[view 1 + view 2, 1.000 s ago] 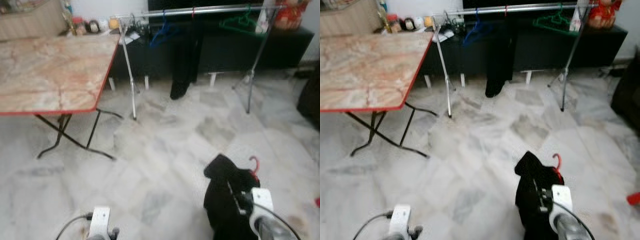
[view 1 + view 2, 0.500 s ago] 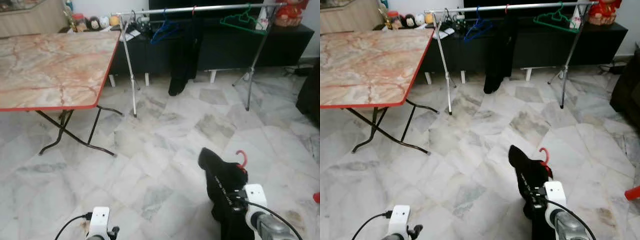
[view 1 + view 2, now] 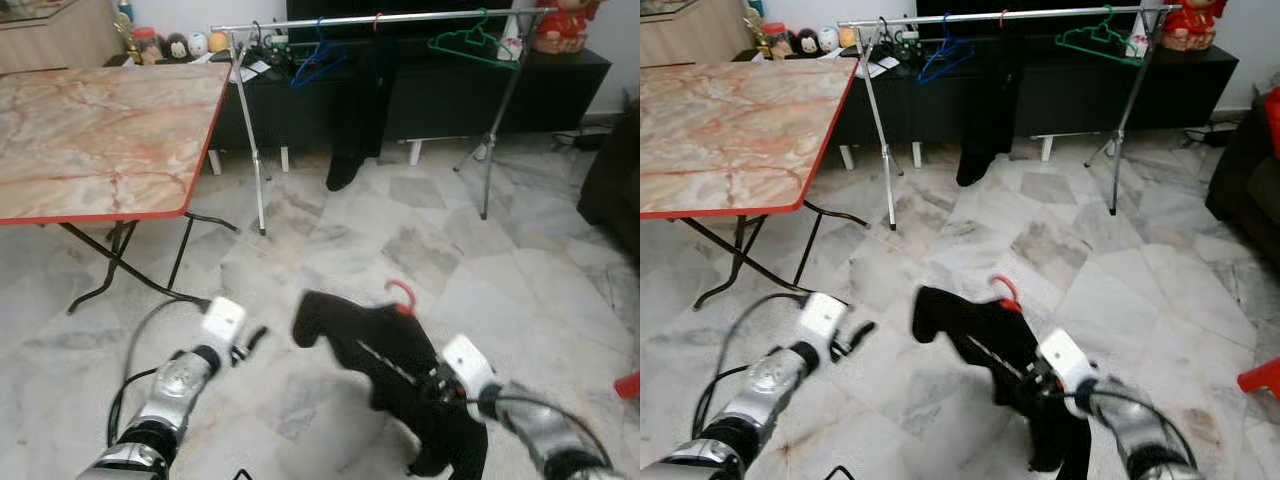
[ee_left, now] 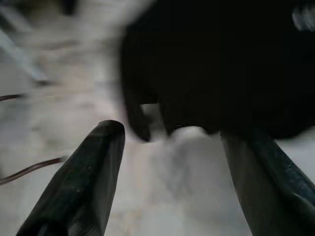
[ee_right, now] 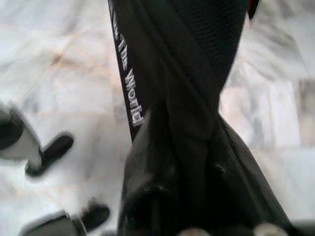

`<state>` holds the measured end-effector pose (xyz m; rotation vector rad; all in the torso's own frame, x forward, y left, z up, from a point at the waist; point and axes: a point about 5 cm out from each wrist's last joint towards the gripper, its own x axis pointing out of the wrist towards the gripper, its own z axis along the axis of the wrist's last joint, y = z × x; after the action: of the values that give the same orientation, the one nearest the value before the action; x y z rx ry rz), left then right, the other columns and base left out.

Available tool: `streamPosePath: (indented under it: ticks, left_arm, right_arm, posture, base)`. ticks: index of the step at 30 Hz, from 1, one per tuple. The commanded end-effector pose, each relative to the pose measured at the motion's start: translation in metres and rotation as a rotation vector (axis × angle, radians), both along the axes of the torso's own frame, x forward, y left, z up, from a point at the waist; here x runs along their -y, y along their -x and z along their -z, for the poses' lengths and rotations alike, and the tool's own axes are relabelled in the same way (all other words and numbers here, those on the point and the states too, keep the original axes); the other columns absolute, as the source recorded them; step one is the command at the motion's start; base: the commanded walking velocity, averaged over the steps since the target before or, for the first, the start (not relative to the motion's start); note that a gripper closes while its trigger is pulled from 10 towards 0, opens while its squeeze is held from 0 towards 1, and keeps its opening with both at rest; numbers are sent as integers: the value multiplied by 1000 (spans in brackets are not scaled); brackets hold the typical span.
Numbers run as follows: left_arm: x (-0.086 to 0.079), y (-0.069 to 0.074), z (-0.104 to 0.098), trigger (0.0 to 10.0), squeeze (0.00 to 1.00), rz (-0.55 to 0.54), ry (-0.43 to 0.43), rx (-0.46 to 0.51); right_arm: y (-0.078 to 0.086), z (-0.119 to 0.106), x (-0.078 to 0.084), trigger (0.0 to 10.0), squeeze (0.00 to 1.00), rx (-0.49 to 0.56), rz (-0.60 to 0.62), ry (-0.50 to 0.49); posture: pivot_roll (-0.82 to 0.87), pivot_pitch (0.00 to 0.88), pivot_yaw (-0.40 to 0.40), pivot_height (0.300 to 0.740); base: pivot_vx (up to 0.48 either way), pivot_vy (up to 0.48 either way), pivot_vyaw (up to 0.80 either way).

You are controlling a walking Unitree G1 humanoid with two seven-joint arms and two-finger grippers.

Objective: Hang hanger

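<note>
Since half a second ago both arms have risen into the middle of the scene; the left gripper [image 3: 252, 340], then barely showing at the bottom edge, now reaches toward the black garment [image 3: 385, 350], and the right gripper [image 3: 432, 382] has swung that garment up and leftward, its free end now at about nine o'clock from the wrist; the camera has shifted slightly too. Underfoot lies pale marble floor [image 3: 330, 240] with grey veining; at ten o'clock stands a folding table [image 3: 100, 140] with a pink marbled top and red edge; at twelve o'clock a chrome clothes rail [image 3: 380, 18] fronts a dark cabinet [image 3: 560, 85], carrying a blue hanger [image 3: 318, 62], a hanging black garment [image 3: 360, 110] and a green hanger [image 3: 470, 45]. From the held garment sticks the red hanger [image 3: 402, 295], its hook at twelve o'clock; the right pincer is clamped on the cloth; the left fingers [image 4: 93, 172] stand apart, close to the garment's edge but not touching.
</note>
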<state>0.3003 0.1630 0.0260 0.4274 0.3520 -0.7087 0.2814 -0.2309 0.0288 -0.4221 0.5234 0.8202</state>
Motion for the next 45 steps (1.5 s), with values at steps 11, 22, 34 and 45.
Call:
streamPosePath:
  ticks: [11, 22, 34, 45]
  left_arm:
    - [-24, 2, -15, 10000, 0, 220, -117, -108]
    - [-27, 15, -3, 10000, 0, 229, -49, -295]
    - [-20, 1, -3, 10000, 0, 42, 23, -237]
    - [-18, 8, 6, 0, 0, 62, 26, -280]
  right_arm:
    - [-5, -32, 16, 10000, 0, -89, -317, 139]
    - [-19, -54, -6, 10000, 0, 1, -420, 81]
    - [-21, -64, -11, 10000, 0, -1, -467, 66]
    - [-24, -71, -11, 10000, 0, 22, -459, 66]
  posture:
    - [-71, 0, -11, 727]
    - [-78, 0, -13, 727]
    - [-88, 0, -15, 727]
    - [-88, 0, -15, 727]
  base:
    - [0, 0, 0]
    - [0, 0, 0]
    - [0, 0, 0]
    - [0, 0, 0]
